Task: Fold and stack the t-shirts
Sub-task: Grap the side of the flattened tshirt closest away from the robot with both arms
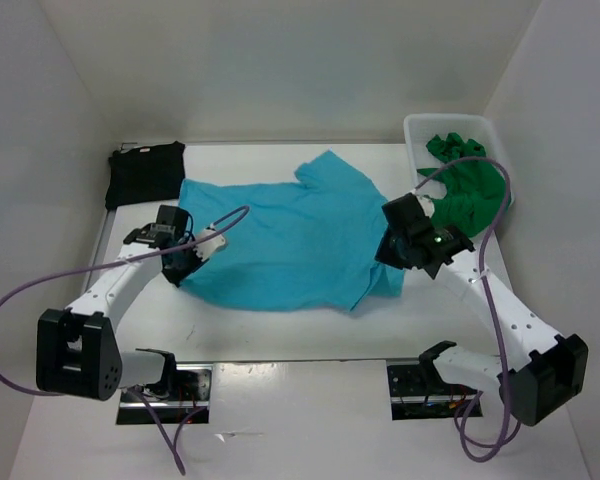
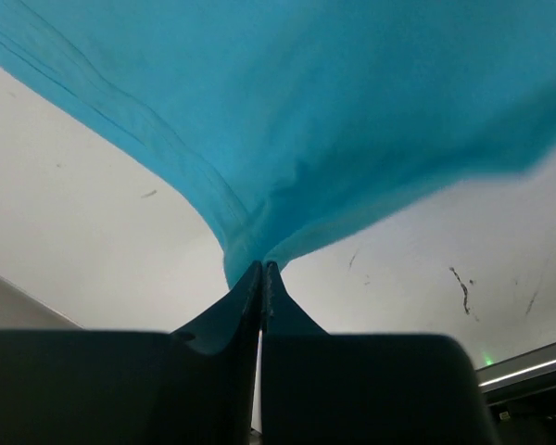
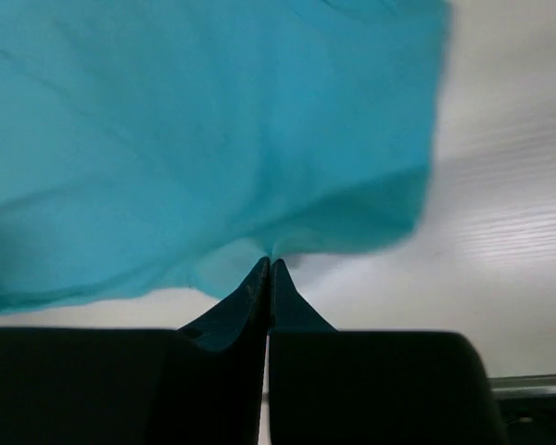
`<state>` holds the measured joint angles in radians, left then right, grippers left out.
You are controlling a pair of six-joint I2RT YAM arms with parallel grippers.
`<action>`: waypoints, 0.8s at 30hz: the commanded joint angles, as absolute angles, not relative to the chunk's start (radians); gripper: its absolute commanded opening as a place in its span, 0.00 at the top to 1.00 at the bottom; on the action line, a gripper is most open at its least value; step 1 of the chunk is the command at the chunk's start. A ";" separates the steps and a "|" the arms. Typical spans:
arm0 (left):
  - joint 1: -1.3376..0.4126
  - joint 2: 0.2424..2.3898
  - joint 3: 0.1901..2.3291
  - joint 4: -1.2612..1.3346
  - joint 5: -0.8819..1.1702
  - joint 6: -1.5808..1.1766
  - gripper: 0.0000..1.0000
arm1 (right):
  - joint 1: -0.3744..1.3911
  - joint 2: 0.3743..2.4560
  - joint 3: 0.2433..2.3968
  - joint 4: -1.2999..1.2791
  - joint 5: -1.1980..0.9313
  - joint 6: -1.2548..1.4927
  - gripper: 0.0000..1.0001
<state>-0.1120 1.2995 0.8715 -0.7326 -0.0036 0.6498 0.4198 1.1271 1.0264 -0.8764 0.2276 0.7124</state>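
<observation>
White, smooth table (image 1: pixel 280 335) nearest, faintly scuffed with dark marks, bare in a strip between the arm bases and the cloth.

Just beyond, soft turquoise t-shirt (image 1: pixel 290 245) spread mostly flat across the middle. Thin knit, lightly rippled, one sleeve pointing toward the far wall, a stitched hem down its left side.

Left gripper (image 2: pixel 262 271) clamped tight on that hem at the near-left corner. Matte black fingers pressed together, a pinch of fabric pulled into a taut peak between them.

Right gripper (image 3: pixel 269 264) likewise closed on the shirt's right edge, cloth gathered into the tips and lifted off the table beyond them.

Open room at left between the shirt and the table's edge. Tighter at right, with the arm close by the basket.

Farther back, black t-shirt (image 1: pixel 145 172) folded into a neat squarish block in the far-left corner, just beside the turquoise cloth's far-left corner.

At far right, white plastic basket (image 1: pixel 412 125), rounded rim, set against the side wall. Bright green t-shirt (image 1: pixel 470 190) crumpled inside and spilling over the near rim.
</observation>
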 commanded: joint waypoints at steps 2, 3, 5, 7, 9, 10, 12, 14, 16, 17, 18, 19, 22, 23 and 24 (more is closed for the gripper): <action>-0.106 1.209 0.833 -0.756 -0.028 0.632 1.00 | 0.538 1.126 1.016 -0.904 0.221 0.888 1.00; -0.106 1.197 0.833 -0.771 -0.028 0.632 1.00 | 0.548 1.126 0.990 -0.904 0.203 0.900 1.00; -0.097 1.163 0.833 -0.819 -0.028 0.612 1.00 | 0.557 1.111 0.979 -0.904 0.202 0.910 1.00; -0.097 1.144 0.824 -0.830 -0.028 0.598 1.00 | 0.557 1.097 0.979 -0.904 0.227 0.919 1.00; -0.097 1.135 0.824 -0.839 -0.040 0.589 1.00 | 0.523 1.114 0.989 -0.890 0.227 0.891 1.00; -0.075 1.135 0.824 -0.839 -0.051 0.589 1.00 | 0.499 1.126 0.999 -0.881 0.227 0.876 1.00; -0.058 1.146 0.824 -0.802 -0.063 0.568 1.00 | 0.489 1.181 1.008 -0.850 0.236 0.839 1.00; -0.049 1.176 0.836 -0.761 -0.086 0.540 1.00 | 0.479 1.228 1.020 -0.825 0.262 0.810 1.00; -0.028 1.216 0.865 -0.732 -0.086 0.516 1.00 | 0.468 1.306 1.054 -0.802 0.282 0.769 1.00; -0.019 1.233 0.879 -0.704 -0.086 0.505 1.00 | 0.468 1.328 1.064 -0.802 0.308 0.755 1.00; 0.007 1.270 0.905 -0.689 -0.086 0.483 1.00 | 0.454 1.348 1.083 -0.790 0.322 0.732 1.00; 0.023 1.290 0.916 -0.677 -0.086 0.473 1.00 | 0.439 1.380 1.083 -0.772 0.331 0.720 1.00; 0.058 1.364 0.948 -0.644 -0.060 0.442 1.00 | 0.408 1.425 1.106 -0.741 0.331 0.695 1.00; 0.067 1.377 0.948 -0.631 -0.060 0.442 1.00 | 0.394 1.425 1.106 -0.741 0.331 0.683 1.00; 0.067 1.403 0.948 -0.630 -0.060 0.428 1.00 | 0.385 1.437 1.115 -0.730 0.331 0.672 1.00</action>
